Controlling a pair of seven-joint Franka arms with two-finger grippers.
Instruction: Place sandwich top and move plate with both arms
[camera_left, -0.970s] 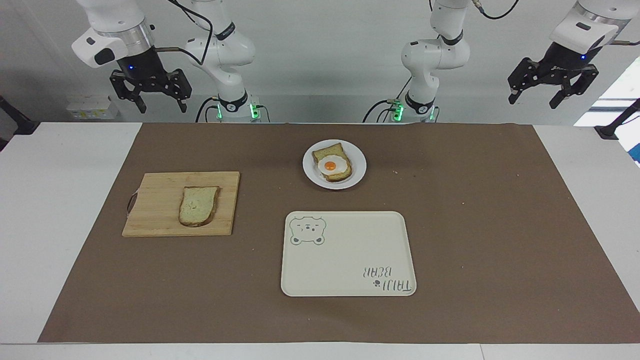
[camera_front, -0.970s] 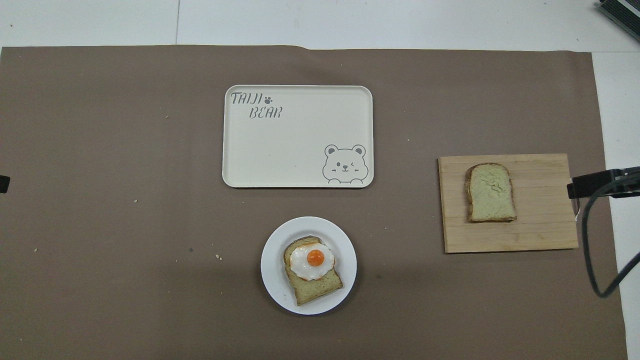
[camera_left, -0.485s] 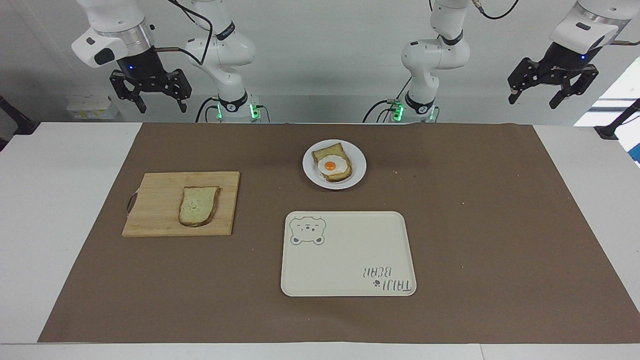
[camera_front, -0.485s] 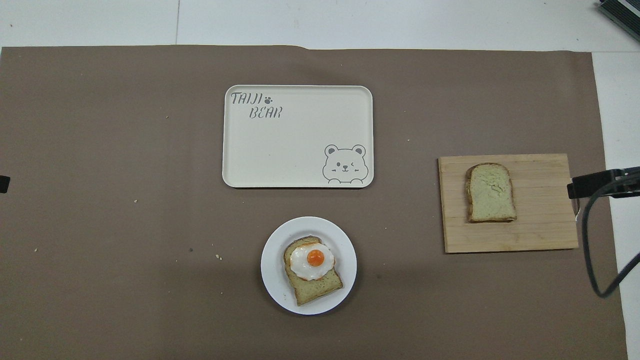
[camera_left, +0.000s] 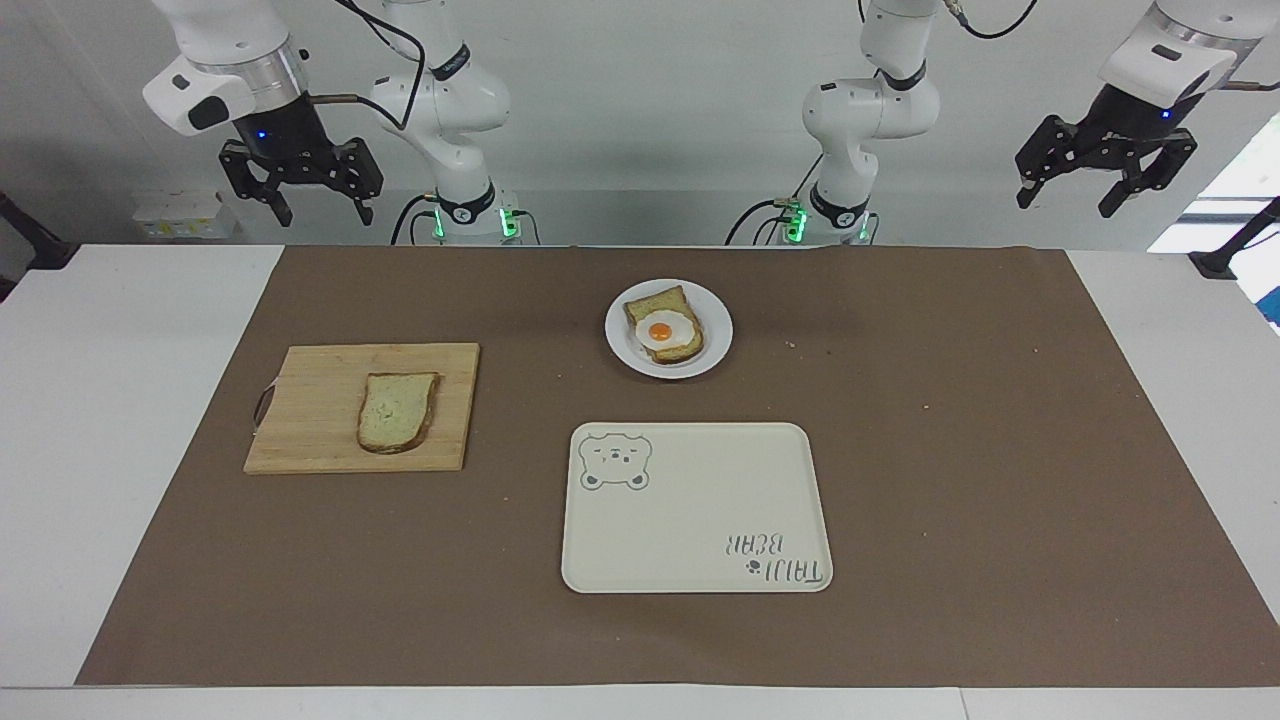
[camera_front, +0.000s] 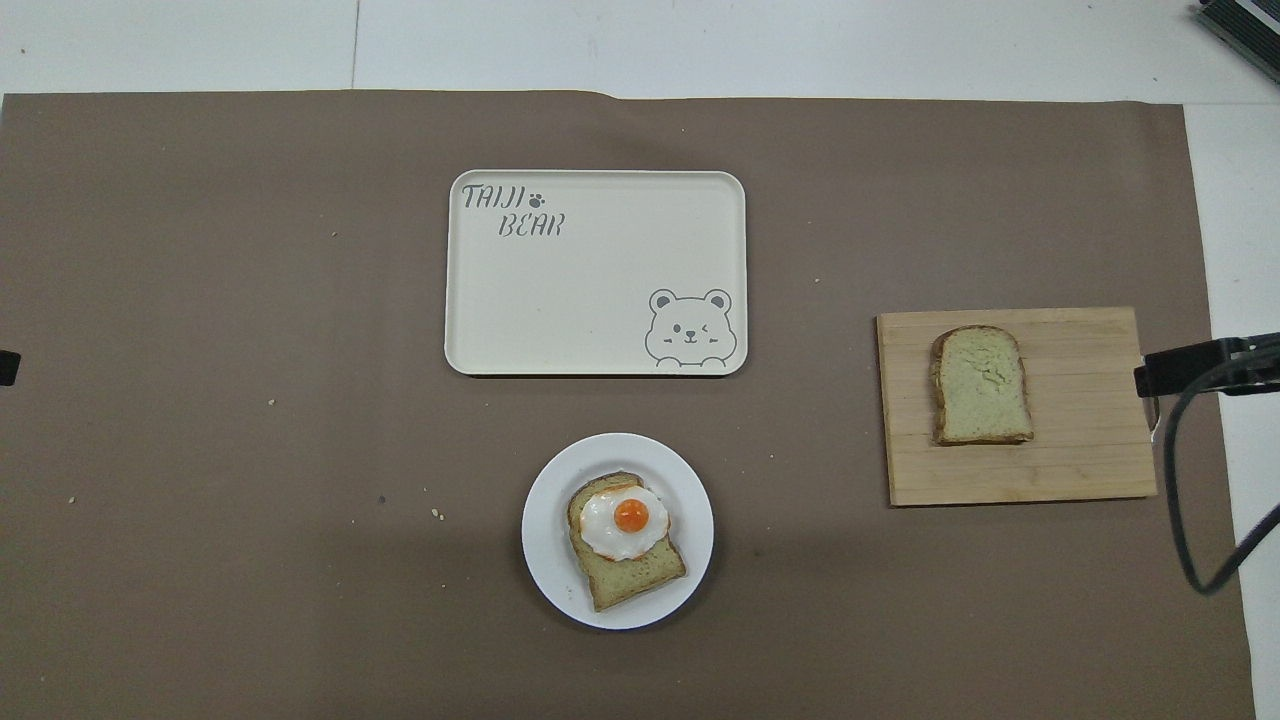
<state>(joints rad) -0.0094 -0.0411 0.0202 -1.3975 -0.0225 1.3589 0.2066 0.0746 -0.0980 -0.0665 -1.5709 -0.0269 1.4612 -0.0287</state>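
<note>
We find the sandwich top (camera_left: 397, 410) lying flat on a wooden cutting board (camera_left: 310, 440) toward the right arm's end of the table, its rounded edge turned away from the robots. Nothing touches it. In the overhead view the same slice (camera_front: 981, 384) sits near the middle of the board (camera_front: 1080, 460).

We find the plate (camera_left: 622, 350) on the brown mat (camera_left: 1000, 480) near the robots, roughly midway between the two arm bases. It carries a slice of bread (camera_left: 660, 304) topped with a fried egg (camera_left: 664, 331), yolk up. The egg covers the part of that slice lying farther from the robots.

A cream rectangular tray (camera_left: 700, 500) with a bear drawing lies farther from the robots than the plate and apart from it, with a strip of bare mat between them. We see nothing resting on the tray.

We observe the right gripper (camera_left: 317, 212) hanging high above the table, about midway between its near and far edges, at the right arm's end, roughly in line with the cutting board. Its fingers stand spread wide and hold nothing.

We observe the left gripper (camera_left: 1066, 202) raised high at the left arm's end of the table, well apart from every object. Its fingers are likewise spread wide with nothing between them.

Neither gripper touches the plate, the bread or the tray.

A few small crumbs are scattered on the mat.
</note>
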